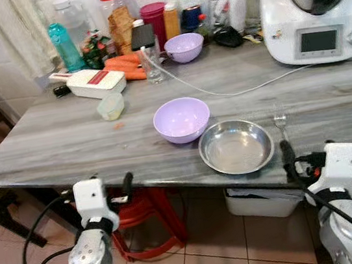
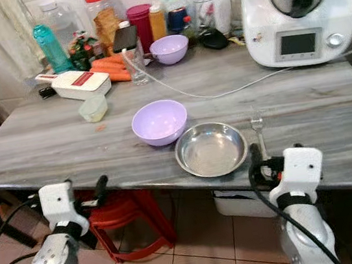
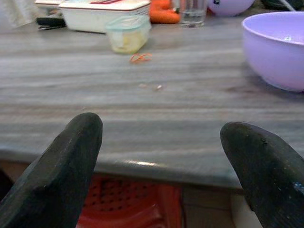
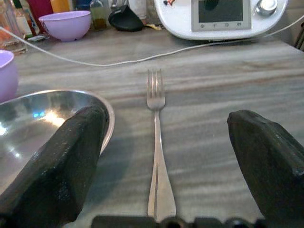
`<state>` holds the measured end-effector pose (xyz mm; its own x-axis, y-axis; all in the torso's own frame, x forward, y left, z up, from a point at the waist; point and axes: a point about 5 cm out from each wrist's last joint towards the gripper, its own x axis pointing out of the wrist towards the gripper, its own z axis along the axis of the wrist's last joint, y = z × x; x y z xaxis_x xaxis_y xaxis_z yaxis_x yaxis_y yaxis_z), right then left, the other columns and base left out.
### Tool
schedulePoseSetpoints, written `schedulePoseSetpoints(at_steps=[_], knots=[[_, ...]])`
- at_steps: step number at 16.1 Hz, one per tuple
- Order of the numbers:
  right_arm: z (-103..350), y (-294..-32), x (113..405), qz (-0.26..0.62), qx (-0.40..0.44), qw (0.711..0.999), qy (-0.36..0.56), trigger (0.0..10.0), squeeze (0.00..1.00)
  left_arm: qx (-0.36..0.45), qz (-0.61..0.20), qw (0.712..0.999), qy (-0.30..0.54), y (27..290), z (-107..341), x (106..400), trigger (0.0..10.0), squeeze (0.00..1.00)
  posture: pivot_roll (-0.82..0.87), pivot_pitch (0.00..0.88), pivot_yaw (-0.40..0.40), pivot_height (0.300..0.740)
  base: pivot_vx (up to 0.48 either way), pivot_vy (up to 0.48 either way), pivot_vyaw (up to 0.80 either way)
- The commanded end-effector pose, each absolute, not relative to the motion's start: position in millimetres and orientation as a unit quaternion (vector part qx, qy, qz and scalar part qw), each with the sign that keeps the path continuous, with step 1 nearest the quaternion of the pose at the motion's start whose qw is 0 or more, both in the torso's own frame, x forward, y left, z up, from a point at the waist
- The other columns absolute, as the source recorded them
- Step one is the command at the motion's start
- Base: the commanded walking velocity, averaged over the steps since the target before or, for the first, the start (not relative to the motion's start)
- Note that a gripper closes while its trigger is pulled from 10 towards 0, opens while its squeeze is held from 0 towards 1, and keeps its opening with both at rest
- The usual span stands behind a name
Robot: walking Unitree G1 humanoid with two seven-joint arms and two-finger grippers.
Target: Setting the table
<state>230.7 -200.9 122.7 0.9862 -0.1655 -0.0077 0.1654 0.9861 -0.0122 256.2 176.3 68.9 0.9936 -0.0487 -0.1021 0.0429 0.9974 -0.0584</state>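
Right wrist view shows the right gripper (image 4: 161,175) spread wide around the fork (image 4: 156,142), which lies just beside the steel plate (image 1: 236,146) near the table's (image 1: 46,143) front edge. The lavender bowl (image 1: 181,119) touches the plate. The left gripper (image 3: 166,161), also apart, hovers off the edge, with bare tabletop ahead.

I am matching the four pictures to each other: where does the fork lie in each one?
Left eye: fork, right of the steel plate.
Right eye: fork, right of the plate.
Left wrist: not in it.
Right wrist: fork, centre, between the open jaws.
Shared landmark: the lavender bowl.
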Motion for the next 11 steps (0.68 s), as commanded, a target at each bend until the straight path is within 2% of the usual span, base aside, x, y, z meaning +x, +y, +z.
schedulePoseSetpoints(at_steps=[1, 8, 11], knots=[[128.6, -196.3, 231.9, -0.071, -0.004, 0.997, -0.010, 10.0, 0.00, -0.022, -0.019, 0.999, 0.044, 177.9, 73.9, 257.4, 10.0, 0.00, -0.09, 0.000, 0.098, 0.740, 0.000, 0.000, -0.80], [127.5, -195.0, 233.9, -0.065, -0.004, 0.998, -0.007, 10.0, 0.00, -0.024, -0.031, 0.998, 0.044, 173.6, 75.5, 259.5, 10.0, 0.00, -0.10, 0.000, 0.101, 0.740, -0.034, 0.000, -0.73], [127.9, -195.5, 235.3, -0.066, -0.004, 0.998, -0.008, 10.0, 0.00, -0.024, -0.035, 0.998, 0.045, 172.4, 75.7, 260.7, 10.0, 0.00, -0.10, 0.000, 0.104, 0.740, -0.247, 0.000, -0.52]])
